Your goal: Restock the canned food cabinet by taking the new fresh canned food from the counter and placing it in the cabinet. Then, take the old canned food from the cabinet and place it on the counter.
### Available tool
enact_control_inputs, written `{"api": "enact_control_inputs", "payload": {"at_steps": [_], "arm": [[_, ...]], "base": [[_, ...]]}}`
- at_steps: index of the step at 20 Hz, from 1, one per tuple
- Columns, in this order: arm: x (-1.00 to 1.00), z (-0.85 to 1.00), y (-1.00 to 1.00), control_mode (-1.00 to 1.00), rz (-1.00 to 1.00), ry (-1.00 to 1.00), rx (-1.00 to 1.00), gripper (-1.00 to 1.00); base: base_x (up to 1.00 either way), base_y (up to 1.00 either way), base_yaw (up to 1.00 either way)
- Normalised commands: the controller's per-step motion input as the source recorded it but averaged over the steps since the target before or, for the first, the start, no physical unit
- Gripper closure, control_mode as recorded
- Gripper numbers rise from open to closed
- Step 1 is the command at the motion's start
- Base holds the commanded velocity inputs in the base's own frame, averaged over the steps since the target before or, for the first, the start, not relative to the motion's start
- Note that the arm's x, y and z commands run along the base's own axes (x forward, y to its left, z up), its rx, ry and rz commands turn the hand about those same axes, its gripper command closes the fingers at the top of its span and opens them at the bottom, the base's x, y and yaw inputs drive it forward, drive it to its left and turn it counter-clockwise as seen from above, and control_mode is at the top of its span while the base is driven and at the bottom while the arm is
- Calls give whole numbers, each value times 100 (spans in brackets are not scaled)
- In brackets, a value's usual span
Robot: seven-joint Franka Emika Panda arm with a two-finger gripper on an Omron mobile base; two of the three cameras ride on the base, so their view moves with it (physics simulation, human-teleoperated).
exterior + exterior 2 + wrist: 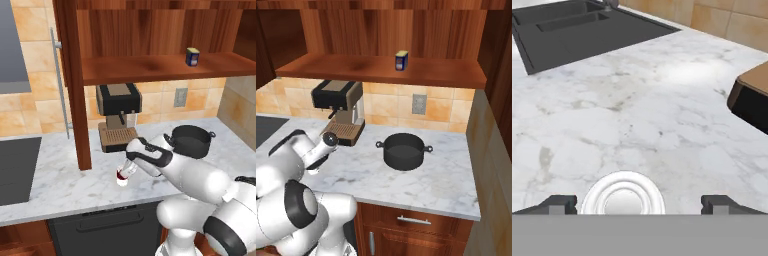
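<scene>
Marble tabletop (pixel 65 185) carries coffee machine (pixel 118 116), black pot (pixel 192 140), red-and-white can (pixel 122 176); cabinet shelf (pixel 150 67) holds blue can (pixel 192 56).

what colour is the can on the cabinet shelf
Blue can with a yellowish top, clearest in the right base view.

a: what else do i have here?
b: i see a coffee machine (pixel 118 116) against the tiled wall, a black pot (pixel 403 150) standing well apart to its right, a wall outlet (pixel 418 104) above the pot, and a black sink (pixel 17 169) at far left.
</scene>
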Motion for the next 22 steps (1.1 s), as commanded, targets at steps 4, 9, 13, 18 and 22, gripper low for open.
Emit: {"api": "enact_control_inputs", "payload": {"at_steps": [4, 9, 13, 18, 22], "arm": [[-46, 100, -2, -100, -9, 0, 1, -100], [-94, 100, -24, -100, -10, -4, 2, -100], [-100, 100, -30, -100, -9, -6, 0, -100], [-100, 100, -65, -100, -13, -2, 0, -100], [-84, 100, -100, -100, -7, 0, 0, -100]], "base": [[0, 0, 0], [0, 0, 0], [0, 0, 0], [0, 0, 0], [0, 0, 0]]}}
